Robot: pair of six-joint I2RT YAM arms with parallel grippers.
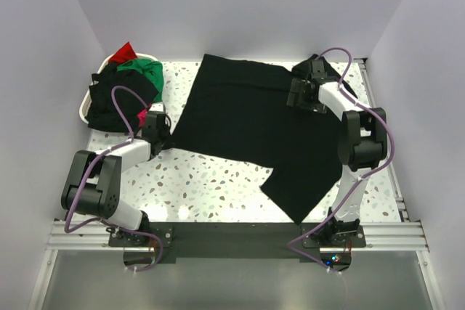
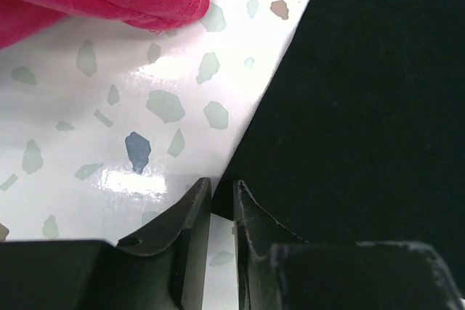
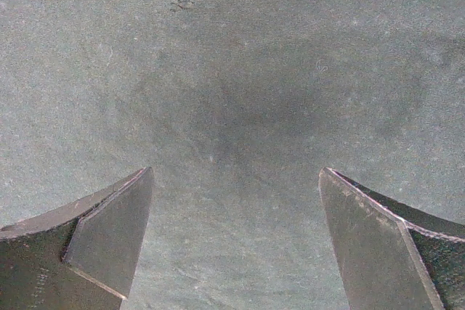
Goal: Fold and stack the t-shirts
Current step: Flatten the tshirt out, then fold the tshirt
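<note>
Spread shirt: plain black cloth short-sleeved t-shirt (image 1: 247, 128), flat on speckled white table (image 1: 211, 186).
Left gripper (image 2: 222, 185): at that shirt's left edge; fingers nearly together, narrow slit; hold on cloth cannot tell.
Right gripper (image 3: 236, 172): over shirt's far right; fingers spread wide.
Other shirts: black, green, red heap (image 1: 127, 81) in white plastic basket (image 1: 82, 110), left of it.

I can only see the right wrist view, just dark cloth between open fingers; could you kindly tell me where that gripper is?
Observer: The right gripper is over the far right part of a black shirt spread across the table.
Operator: Thank you; and the left one?
Observer: The left gripper is at the shirt's left edge, fingers narrowly apart.
Operator: Any other clothes?
Observer: A white basket at the far left holds a pile of more shirts.
</note>
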